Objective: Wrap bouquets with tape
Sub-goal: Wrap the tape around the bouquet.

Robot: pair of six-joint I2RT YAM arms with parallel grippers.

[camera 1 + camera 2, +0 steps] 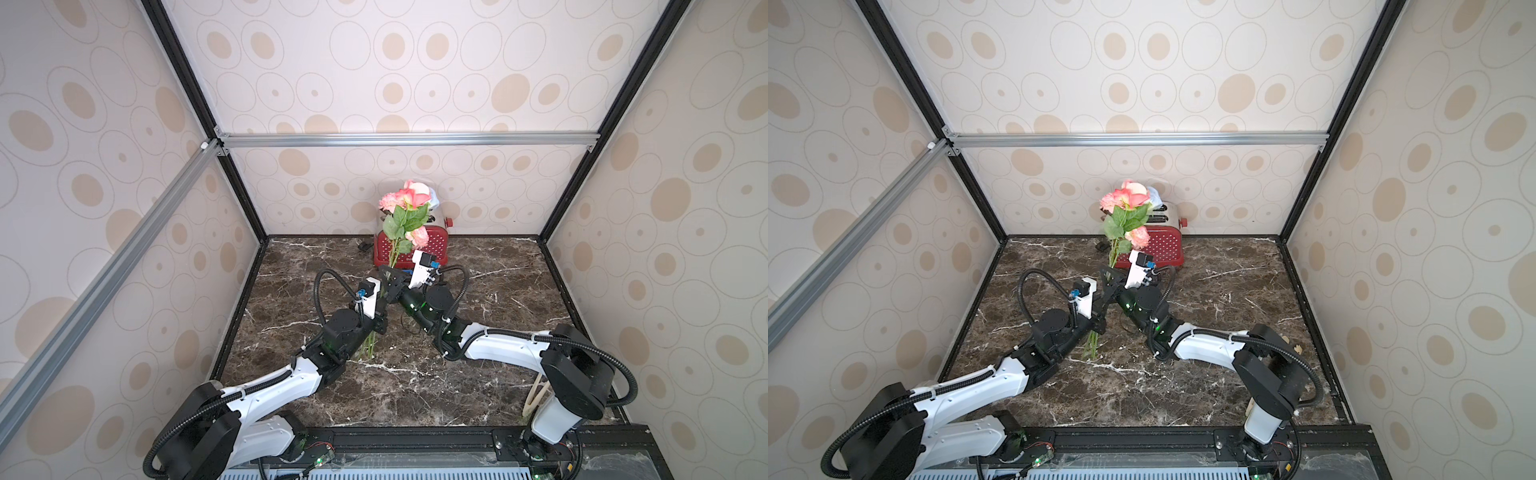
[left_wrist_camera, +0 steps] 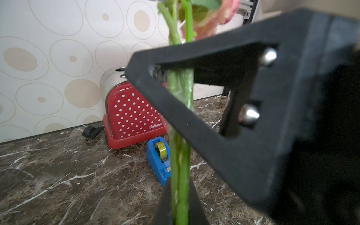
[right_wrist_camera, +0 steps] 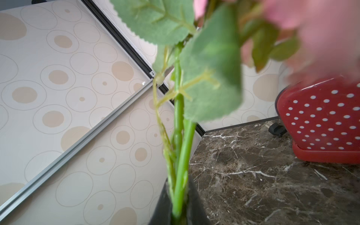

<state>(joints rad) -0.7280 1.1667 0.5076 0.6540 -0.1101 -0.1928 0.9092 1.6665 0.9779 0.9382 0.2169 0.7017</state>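
The bouquet (image 1: 405,208) stands upright over the middle of the marble table, with pink-peach blooms, a pale rose and green leaves on top. Its stems (image 2: 181,175) run down between the black fingers of my left gripper (image 1: 381,322), which is shut on them low down. A little higher, my right gripper (image 1: 390,277) is shut on the same stems (image 3: 180,175); in the left wrist view its black finger frame (image 2: 224,152) crosses them. The tape (image 2: 161,149), a yellowish roll in a blue dispenser (image 2: 155,167), sits on the table before the toaster, apart from both grippers. It is hidden in the top right view, and only a bit of its blue dispenser shows in the top left view.
A red polka-dot toaster (image 1: 432,245) stands against the back wall behind the bouquet, its black plug (image 2: 91,131) lying beside it. A pale looped object (image 1: 536,397) lies near the right arm's base. Patterned walls and black frame posts close in the table (image 1: 478,374).
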